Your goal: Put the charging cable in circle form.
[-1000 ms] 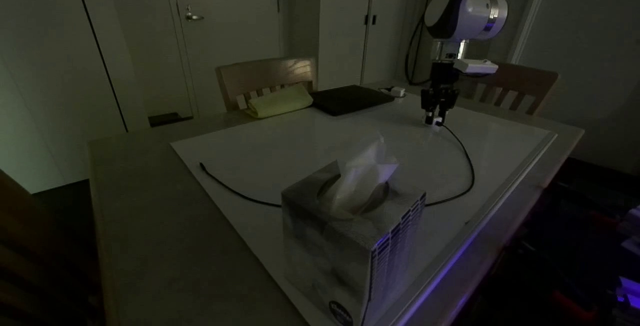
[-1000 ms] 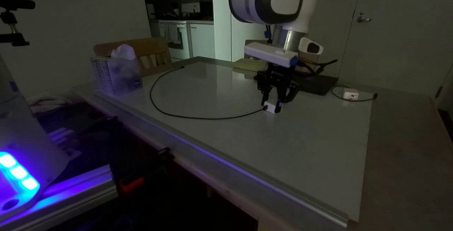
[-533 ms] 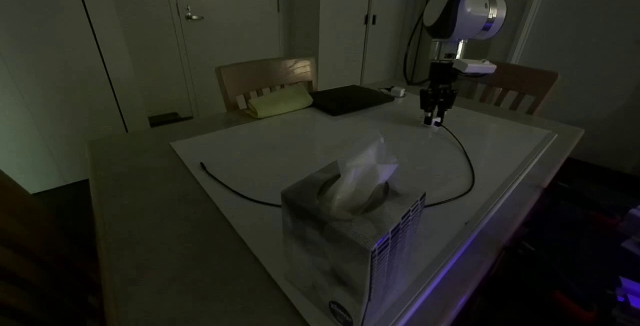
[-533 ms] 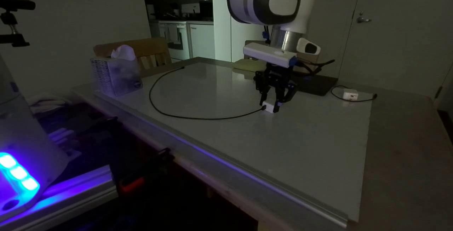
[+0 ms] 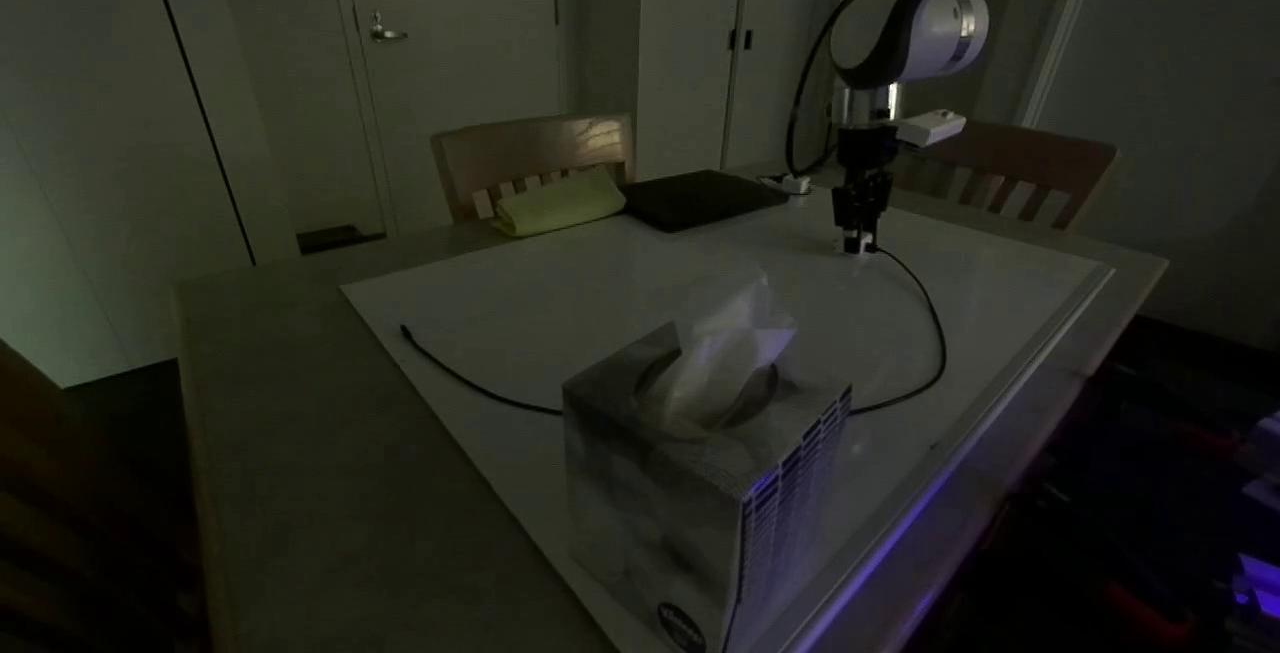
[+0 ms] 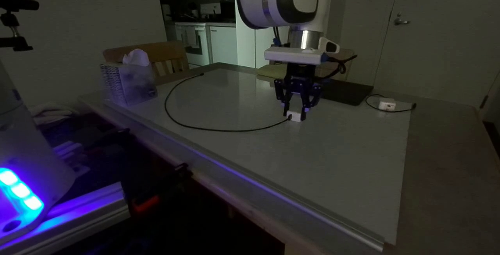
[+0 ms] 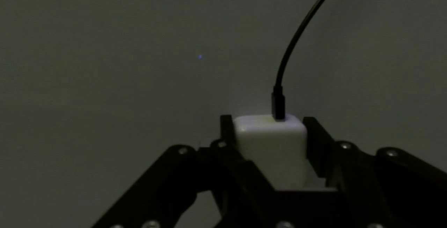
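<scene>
Well apart from the tissue box (image 5: 650, 493), the gripper (image 6: 295, 115) pinches a white plug (image 7: 274, 151), its two fingers (image 7: 316, 142) touching opposite sides of the plug. Whether the plug rests on the white board (image 6: 332, 161) or hangs just above it, I cannot tell. The charging cable (image 6: 230, 131) leaves the plug's edge, runs toward the tissue box, and forms one wide open arc over the board. Its bow faces the tissue box, which stands near it, outside the curve. The cable's far end, a small black tip (image 5: 405, 333), lies apart from the tissue box and well apart from the plug.

The tissue box stands upright on the board, a white tissue (image 5: 735, 343) sticking out of its top; the board covers much of the tabletop (image 5: 300, 433). Across the board from the tissue box are a folded yellow cloth (image 5: 560, 205) and, farther from the box, a black pad (image 5: 705, 200). Farthest from the box lies a second white plug (image 6: 387, 104) beside a curved dark cord (image 6: 404, 111).
</scene>
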`<state>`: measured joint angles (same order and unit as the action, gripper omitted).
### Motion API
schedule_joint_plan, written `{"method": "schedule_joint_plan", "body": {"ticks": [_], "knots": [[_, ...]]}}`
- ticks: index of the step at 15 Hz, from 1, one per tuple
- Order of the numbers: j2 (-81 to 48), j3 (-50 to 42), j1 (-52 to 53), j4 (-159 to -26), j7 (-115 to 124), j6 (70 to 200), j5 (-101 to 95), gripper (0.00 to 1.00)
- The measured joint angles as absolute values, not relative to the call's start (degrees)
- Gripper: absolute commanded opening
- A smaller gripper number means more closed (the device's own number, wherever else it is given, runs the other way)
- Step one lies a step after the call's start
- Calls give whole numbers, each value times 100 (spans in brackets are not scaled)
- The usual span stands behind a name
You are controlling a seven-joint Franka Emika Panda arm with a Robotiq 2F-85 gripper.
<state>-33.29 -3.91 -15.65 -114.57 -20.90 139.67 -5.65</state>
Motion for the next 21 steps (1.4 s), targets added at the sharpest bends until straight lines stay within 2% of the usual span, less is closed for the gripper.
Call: {"method": "schedule_joint_plan", "body": {"ticks": [6, 7, 9, 10, 21], "knots": [[-3331, -192, -1378, -11449, -3056, 14126, -1116, 26], [-3330, -99, -1423, -11455, -3319, 14244, -1096, 51], [-3335, -80, -1421, -11453, -3313, 14255, -1089, 51], [-3338, -86, -1419, -11454, -3305, 14255, -1089, 26], [-3333, 89, -1037, -11490, -4441, 14279, -1771, 26]]}}
